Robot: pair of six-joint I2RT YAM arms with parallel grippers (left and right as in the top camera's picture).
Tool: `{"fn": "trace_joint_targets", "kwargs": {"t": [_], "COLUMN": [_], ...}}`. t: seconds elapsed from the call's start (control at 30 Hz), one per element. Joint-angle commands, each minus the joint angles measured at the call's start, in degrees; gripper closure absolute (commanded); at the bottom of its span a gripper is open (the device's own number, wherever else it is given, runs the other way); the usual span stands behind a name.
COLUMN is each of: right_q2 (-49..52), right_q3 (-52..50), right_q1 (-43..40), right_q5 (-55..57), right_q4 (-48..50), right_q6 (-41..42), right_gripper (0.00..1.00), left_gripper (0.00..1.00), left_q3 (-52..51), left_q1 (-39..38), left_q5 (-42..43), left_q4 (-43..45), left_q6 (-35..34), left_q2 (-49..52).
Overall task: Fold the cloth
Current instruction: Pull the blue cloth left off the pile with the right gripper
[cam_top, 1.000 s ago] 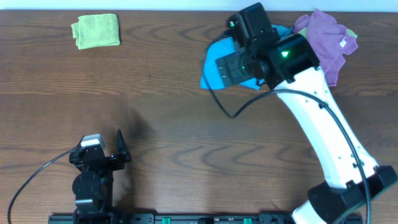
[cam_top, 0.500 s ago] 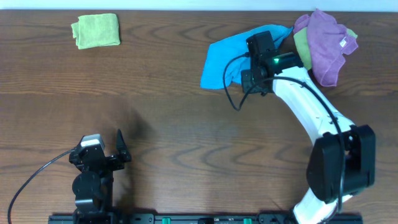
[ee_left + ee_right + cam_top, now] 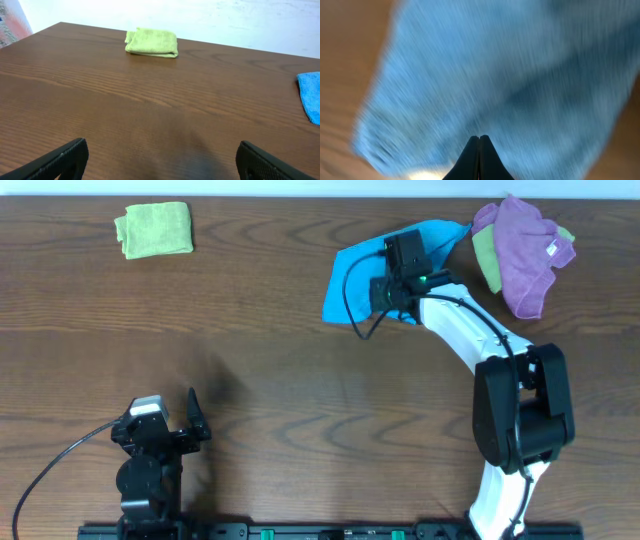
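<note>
Cloth (image 3: 355, 275) at one o'clock, right gripper (image 3: 479, 139) closed over it

Overhead: I see it lying rumpled on the table (image 3: 250, 330), the right arm (image 3: 455, 330) reaching onto its right half, purple cloth (image 3: 525, 250) just beyond at two o'clock. Left wrist: left gripper (image 3: 161, 145) gapes wide above the wood, blue edge at three o'clock. Right wrist: fingers pressed together, blurred blue fuzz ahead; any pinch I can't tell.

A dark wood-grain worktop (image 3: 270, 360) fills the view; a pale, evenly lit wall (image 3: 225, 20) rises beyond its 12 o'clock edge.
</note>
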Motion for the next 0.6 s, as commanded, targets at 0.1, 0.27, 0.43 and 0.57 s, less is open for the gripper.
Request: {"fn": "trace_joint_targets", "kwargs": {"t": [0.1, 0.27, 0.43, 0.57], "right_q2": [1.55, 6.99, 14.67, 18.16], "right_q3": [4.24, 7.96, 16.2, 20.72], "right_q1": [-0.26, 0.02, 0.24, 0.28], "right_q5": [-4.55, -6.43, -9.6, -9.66], "right_q4": [7.52, 10.23, 7.96, 4.83], "right_q6": [2.58, 2.6, 3.63, 3.61], "right_gripper": [0.98, 0.98, 0.98, 0.98], "left_gripper": [0.05, 0.05, 0.04, 0.04], "left_q3": [-1.51, -1.51, -1.51, -1.51], "left_q1": [0.39, 0.39, 0.39, 0.39], "left_q5": [-0.81, -0.83, -0.83, -0.83], "left_q4": [-0.48, -0.46, -0.46, -0.46], "left_q6": [0.37, 0.37, 0.37, 0.37], "left_q2": [-0.37, -0.37, -0.37, -0.37]}}
